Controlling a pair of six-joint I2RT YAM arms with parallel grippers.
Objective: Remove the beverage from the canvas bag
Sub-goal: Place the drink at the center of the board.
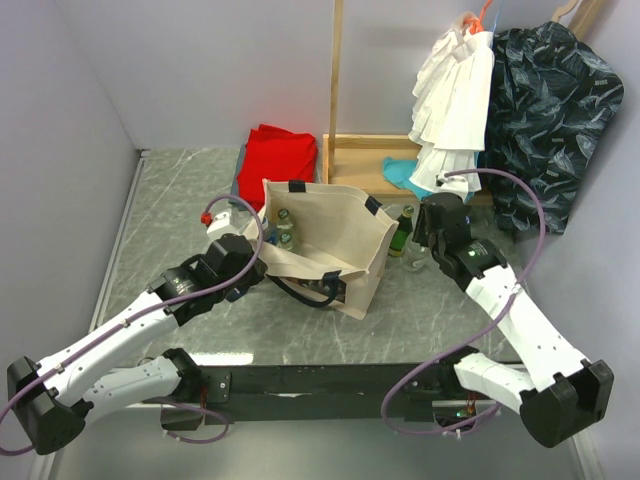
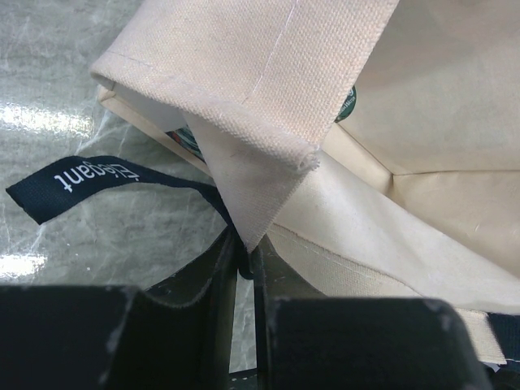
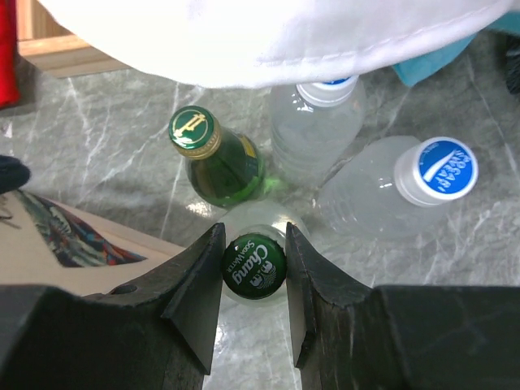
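Looks like we're at the set-down part. The right gripper (image 3: 254,244) is clamped on the cap of a bottle (image 3: 254,266) that's already outside the bag (image 1: 330,245), just right of it, in among other bottles (image 3: 215,158) on the table (image 3: 97,138). The left gripper (image 2: 244,272) is pinched shut on the bag's left edge. Can't tell if the bottle's base is down yet. Next move, I'd guess: lower it, let go without bumping the neighbours, back off. More drinks (image 1: 285,222) show inside the bag.
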